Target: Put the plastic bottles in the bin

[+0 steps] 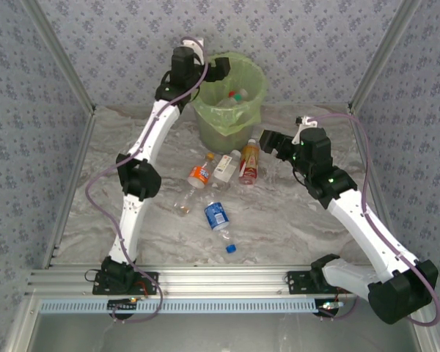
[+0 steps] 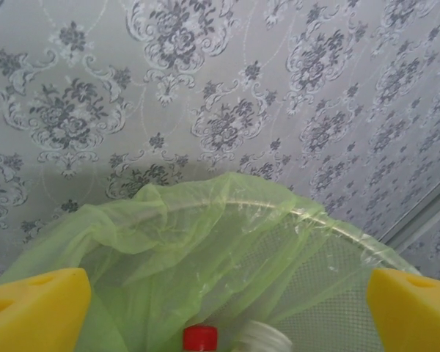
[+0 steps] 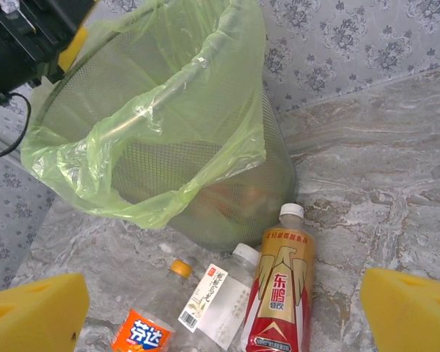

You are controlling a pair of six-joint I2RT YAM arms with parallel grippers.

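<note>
Overhead, the left gripper [image 1: 221, 70] hangs above the mouth of the bin [image 1: 227, 121], where a few plastic bottles [image 1: 235, 95] lie inside. The right gripper [image 1: 268, 141] is held high above the table, just beside the red-label bottle [image 1: 249, 161]. Next to that on the table [image 1: 315, 220] lie the white-label bottle [image 1: 225, 166] and the orange-label bottle [image 1: 200, 172], with a clear bottle [image 1: 185, 202] and the blue-label bottle [image 1: 218, 218] nearer the bases

From the left wrist, its yellow fingers [image 2: 33, 308] stand wide apart with nothing between them. Below is the green liner [image 2: 205, 220], with a red cap [image 2: 200, 338] and a white cap [image 2: 264, 339] down in the bin

From the right wrist, the fingers [image 3: 411, 308] are likewise spread wide and empty. The red-label bottle lies ahead and between them, cap toward the bin. Its long axis runs across the closing line, so the right arm looks the nearer and better placed for it
</note>
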